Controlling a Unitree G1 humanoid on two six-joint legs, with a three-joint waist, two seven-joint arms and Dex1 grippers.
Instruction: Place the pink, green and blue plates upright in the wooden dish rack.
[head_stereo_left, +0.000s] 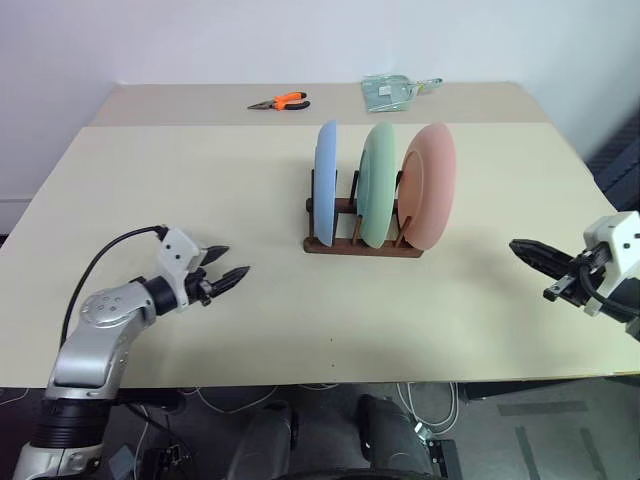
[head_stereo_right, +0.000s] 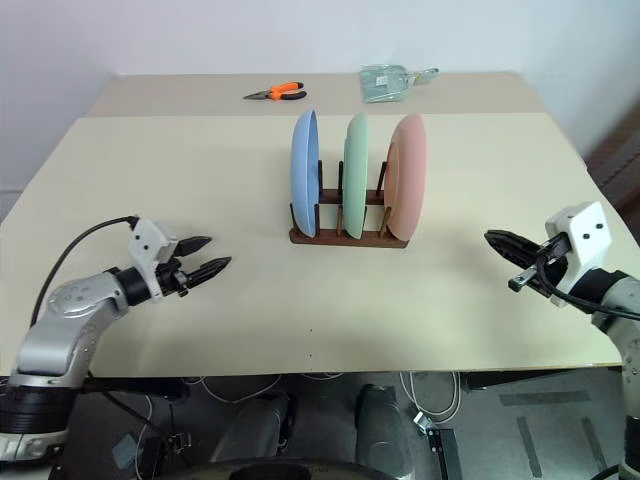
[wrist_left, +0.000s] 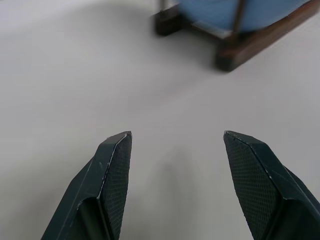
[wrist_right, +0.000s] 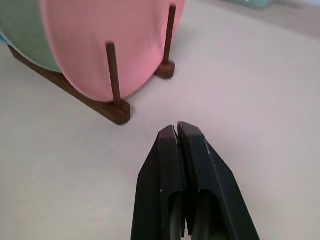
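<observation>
Three plates stand upright on edge in the wooden rack (head_stereo_left: 362, 243), which sits on the beige bench (head_stereo_left: 200, 200) a little beyond its middle. From the robot's left to its right the order is: blue plate (head_stereo_left: 326, 182), green plate (head_stereo_left: 377, 184), pink plate (head_stereo_left: 430, 186). Each plate rests between the thin upright pegs of the rack, and the three are close together with small gaps between them.

The left claw (head_stereo_left: 226, 266) is over the bench on the robot's left side, well apart from the rack, pointing toward it. Its two black fingers (wrist_left: 112, 170) are spread apart with nothing between them; the left wrist view shows bare bench in the gap, and one end of the rack with the blue plate beyond.

The right claw (head_stereo_right: 497, 241) is over the bench on the robot's right side, also clear of the rack and pointing toward it. Its fingers (wrist_right: 190, 150) are pressed together and empty; the right wrist view shows the pink plate and the end of the rack ahead of the tips.

At the far edge of the bench lie orange-handled pliers (head_stereo_left: 282, 101) and a clear plastic dustpan (head_stereo_left: 392, 91).
</observation>
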